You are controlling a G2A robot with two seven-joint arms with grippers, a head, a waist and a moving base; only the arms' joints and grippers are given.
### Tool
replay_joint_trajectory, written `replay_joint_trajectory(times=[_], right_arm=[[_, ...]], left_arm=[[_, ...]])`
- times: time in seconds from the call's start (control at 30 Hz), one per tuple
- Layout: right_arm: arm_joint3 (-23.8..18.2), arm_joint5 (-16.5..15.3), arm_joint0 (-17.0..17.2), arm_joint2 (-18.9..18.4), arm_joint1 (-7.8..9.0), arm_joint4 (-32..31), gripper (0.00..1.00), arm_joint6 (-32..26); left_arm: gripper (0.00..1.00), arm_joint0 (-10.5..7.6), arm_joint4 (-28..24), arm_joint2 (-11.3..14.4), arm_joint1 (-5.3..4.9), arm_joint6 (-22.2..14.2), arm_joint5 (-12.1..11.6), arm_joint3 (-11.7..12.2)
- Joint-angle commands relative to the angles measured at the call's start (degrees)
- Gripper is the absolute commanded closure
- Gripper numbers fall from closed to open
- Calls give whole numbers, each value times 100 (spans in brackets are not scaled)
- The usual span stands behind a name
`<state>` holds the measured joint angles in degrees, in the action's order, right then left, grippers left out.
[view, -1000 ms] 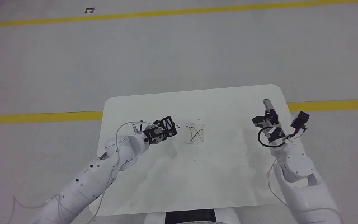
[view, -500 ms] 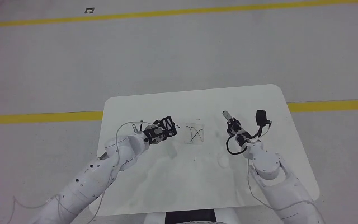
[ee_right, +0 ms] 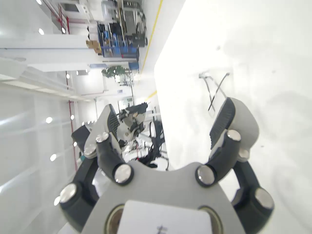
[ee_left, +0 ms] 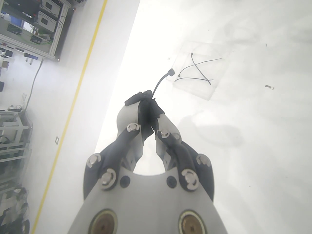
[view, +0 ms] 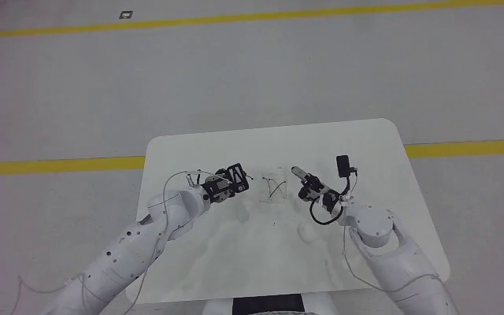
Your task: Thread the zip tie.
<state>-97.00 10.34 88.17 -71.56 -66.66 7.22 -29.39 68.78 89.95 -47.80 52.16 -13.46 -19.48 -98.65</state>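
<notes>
Grey floor (view: 236, 79), yellow lines (view: 71, 164) (two), equipment racks (ee_left: 31, 18), ceiling lights (ee_right: 41, 31).

Bright, even overhead light bleaches the table (ee_left: 243, 159) into glare ahead of the left gripper's (ee_left: 147, 98) closed jaws and the right gripper's (ee_right: 169, 105) spread jaws; shadows there are faint, soft-edged.

Between the pincers lies a transparent sheet (view: 266, 175) with loose ties (view: 273, 187). The left pincer (view: 240, 177), clamped on a zip tie (ee_left: 162, 80), is at its 9 o'clock, and the right pincer (view: 302, 176), jaws spread, at 3 o'clock. Bare surface (view: 268, 252) stretches at 6 o'clock.
</notes>
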Motion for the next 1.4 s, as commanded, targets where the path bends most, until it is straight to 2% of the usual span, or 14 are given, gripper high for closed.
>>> replay_joint_trajectory(times=[0.0, 0.23, 0.3, 0.37, 0.5, 0.67, 1.03, 1.27, 1.37], right_arm=[[236, 195, -243, 55, 5, 375, 0, -852], [272, 206, -279, 53, 7, 386, 0, -906], [297, 208, -286, 128, 0, 520, 0, -1100], [394, 281, -400, 203, -2, 538, 0, -1261], [797, 333, -742, 390, -45, 1195, 0, -1988], [1235, 375, -1124, 657, -114, 1838, 0, -2593], [1223, 298, -1096, 723, -125, 1858, 0, -2421], [1282, 237, -1316, 1030, -191, 1776, 0, -2081], [1296, 200, -1411, 1153, -234, 1753, 0, -1763]], left_arm=[[100, 0, 0, 0, 0, 0, 0, 0], [100, 0, 0, 0, 0, 0, 0, 0], [100, 0, 0, 0, 0, 0, 0, 0], [100, 0, 0, 0, 0, 0, 0, 0], [100, 0, 0, 0, 0, 0, 0, 0], [100, 0, 0, 0, 0, 0, 0, 0], [100, 0, 0, 0, 0, 0, 0, 0], [100, 0, 0, 0, 0, 0, 0, 0], [100, 0, 0, 0, 0, 0, 0, 0]])
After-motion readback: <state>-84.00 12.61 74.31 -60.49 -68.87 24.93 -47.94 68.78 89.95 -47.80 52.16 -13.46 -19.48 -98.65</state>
